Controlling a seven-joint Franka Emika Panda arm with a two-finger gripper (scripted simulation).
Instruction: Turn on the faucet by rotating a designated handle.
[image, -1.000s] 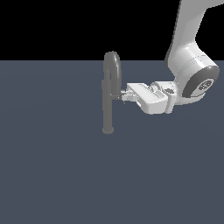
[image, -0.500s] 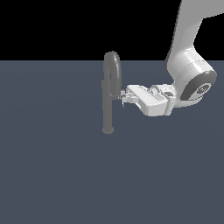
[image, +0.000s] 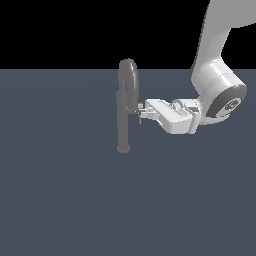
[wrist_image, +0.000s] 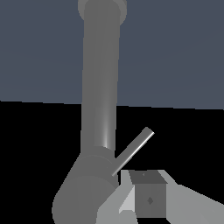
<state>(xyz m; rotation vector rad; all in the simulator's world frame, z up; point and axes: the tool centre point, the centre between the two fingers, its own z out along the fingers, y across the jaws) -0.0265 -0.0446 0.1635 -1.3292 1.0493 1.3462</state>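
Gripper (image: 141, 112) has crept closer, now touching the handle (image: 134, 109) at the faucet's (image: 123, 120) three o'clock; finger spread cannot be told; rotation is under way.

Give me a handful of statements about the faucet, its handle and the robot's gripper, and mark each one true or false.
1. The faucet stands upright on its small round foot. True.
2. The gripper comes at the faucet from the exterior view's left. False: it reaches in from the exterior view's right.
3. The gripper's tips are at the handle, about halfway up the pipe. True.
4. The faucet lies tipped over on the surface. False: it is upright, with its arched top uppermost.
5. In the wrist view the handle shows as a slim bar jutting at an angle from the pipe. True.
6. The gripper is down at the faucet's foot. False: it is well above the foot, at mid-pipe height.
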